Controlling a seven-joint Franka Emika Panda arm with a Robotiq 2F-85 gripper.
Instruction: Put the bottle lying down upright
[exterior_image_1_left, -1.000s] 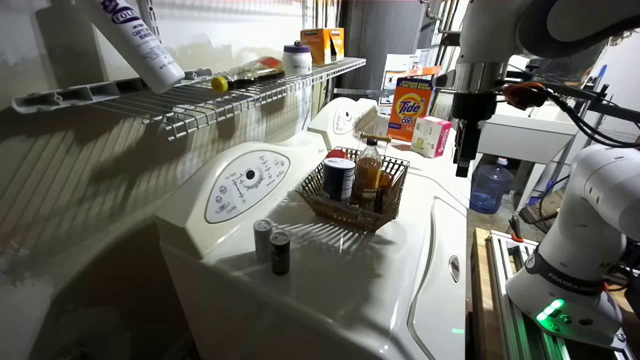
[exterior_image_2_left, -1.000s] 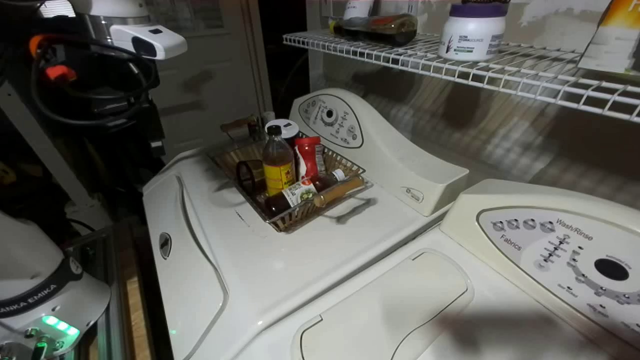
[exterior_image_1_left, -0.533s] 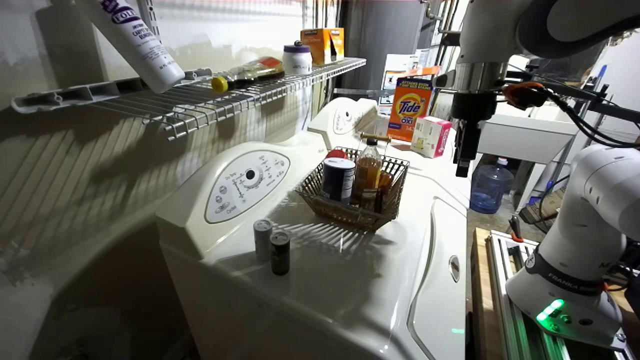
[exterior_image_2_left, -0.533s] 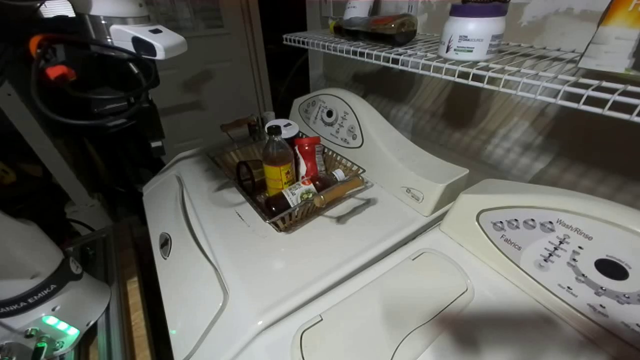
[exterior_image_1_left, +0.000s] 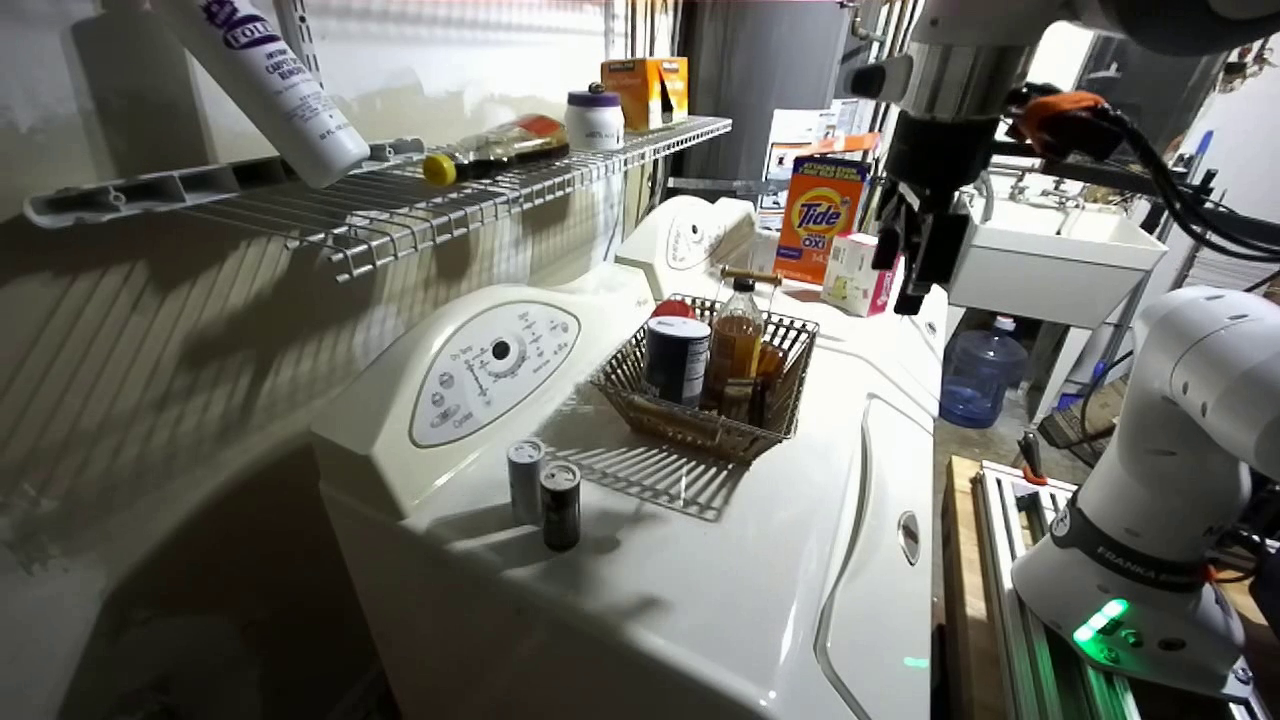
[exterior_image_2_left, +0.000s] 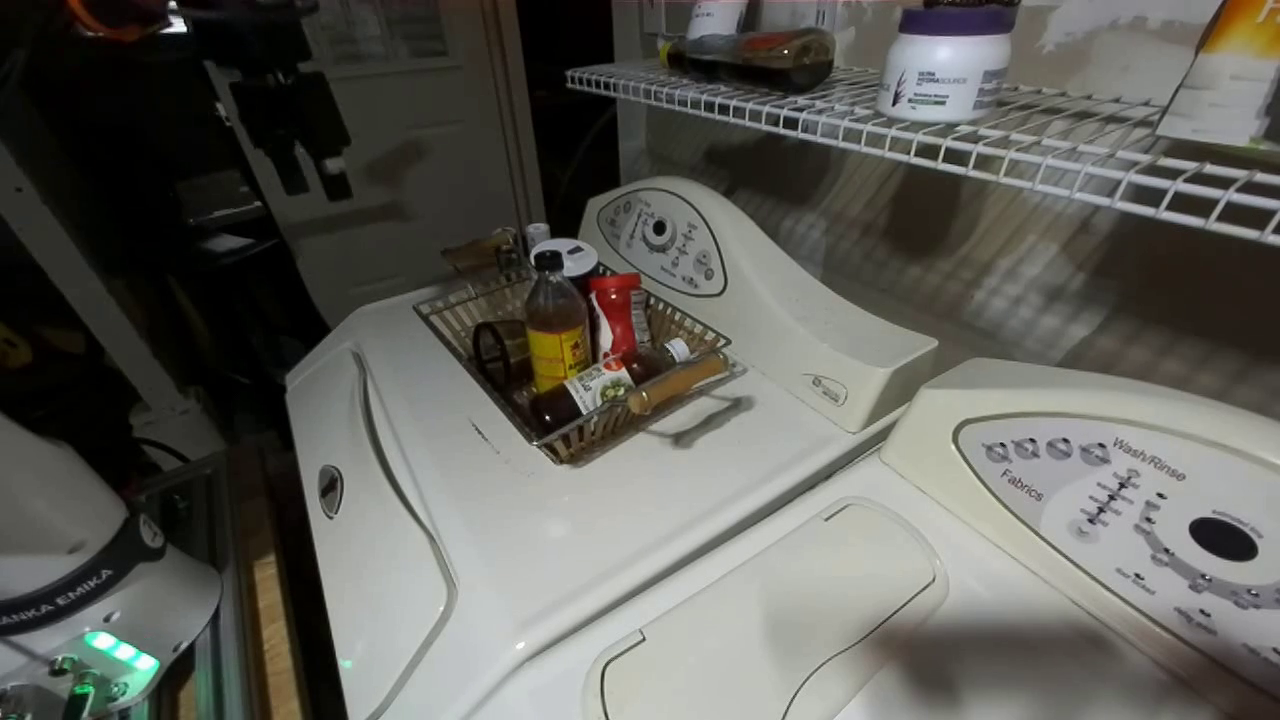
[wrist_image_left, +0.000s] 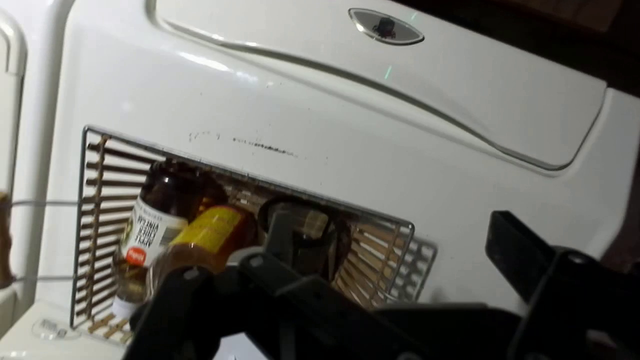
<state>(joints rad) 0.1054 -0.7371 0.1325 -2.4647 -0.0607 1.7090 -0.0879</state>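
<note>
Two black fingers (wrist_image_left: 520, 256) are spread wide on the gripper (exterior_image_2_left: 318, 188), held in the air. Below it, the glossy white dryer top (wrist_image_left: 280, 107) is streaked with dark scuffs (wrist_image_left: 270, 148), and there the slatted basket (exterior_image_1_left: 715, 440) is parked. At the basket end farther from the gripper, the amber-brown bottle (wrist_image_left: 155, 225) is laid on its side, its white cap (wrist_image_left: 123, 307) near the wooden handle (exterior_image_2_left: 680, 384); beside it an upright bottle with a yellow label (exterior_image_2_left: 556, 335) is crowded in. Farther out, two small cans (exterior_image_1_left: 561, 507) are stood on the dryer top, and past the basket, on a wire shelf (exterior_image_2_left: 1090, 140), a yellow-capped bottle (exterior_image_1_left: 505, 145) is laid flat. Beyond the gripper, a sink (exterior_image_1_left: 1050, 275) and a blue water jug (exterior_image_1_left: 983, 375) are picked out in an exterior view.

And the lettering! "Apple Cider Vinegar" is read upside down on the amber-brown bottle in the wrist view. "Tide Ultra Oxi" is splashed across an orange box (exterior_image_1_left: 822, 217) beyond the gripper; "Ultra Hydrasource" is carried by the purple-lidded jar (exterior_image_2_left: 945, 65) on the shelf; "Wash/Rinse" and "Fabrics" are printed on the washer panel (exterior_image_2_left: 1130, 510); "Franka Emika" is banded around the arm's base (exterior_image_1_left: 1150, 610).
</note>
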